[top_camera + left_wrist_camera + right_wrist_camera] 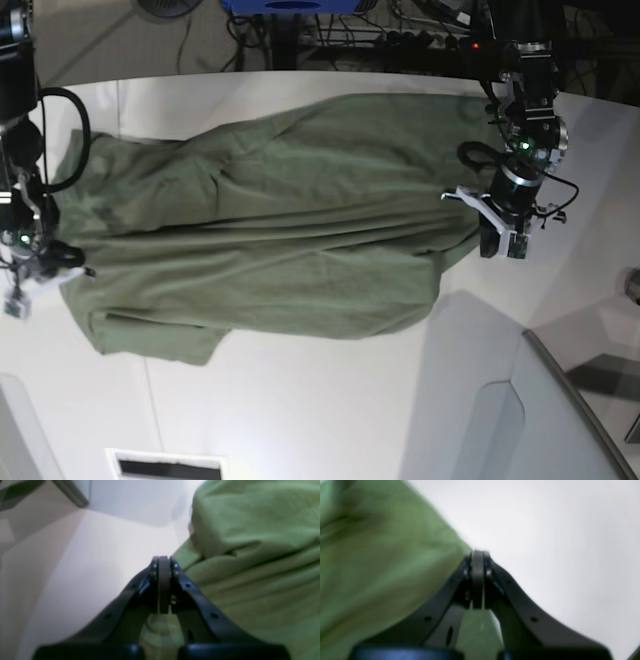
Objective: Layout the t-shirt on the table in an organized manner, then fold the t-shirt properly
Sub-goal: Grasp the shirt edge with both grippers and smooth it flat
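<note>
The t-shirt (270, 230) lies stretched across the white desk (300, 420), still creased, one sleeve bunched at about 7 o'clock. The left hand (163, 562) at 3 o'clock and the right hand (477, 555) at 9 o'clock are both pinched shut on its opposite edges. Uneven pulling could slip the thin cloth from either pinch, or drag the whole shirt sideways and deepen the wrinkles.

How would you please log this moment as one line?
left hand: shut on t-shirt edge | right hand: shut on t-shirt edge | t-shirt: spread on table, wrinkled
</note>
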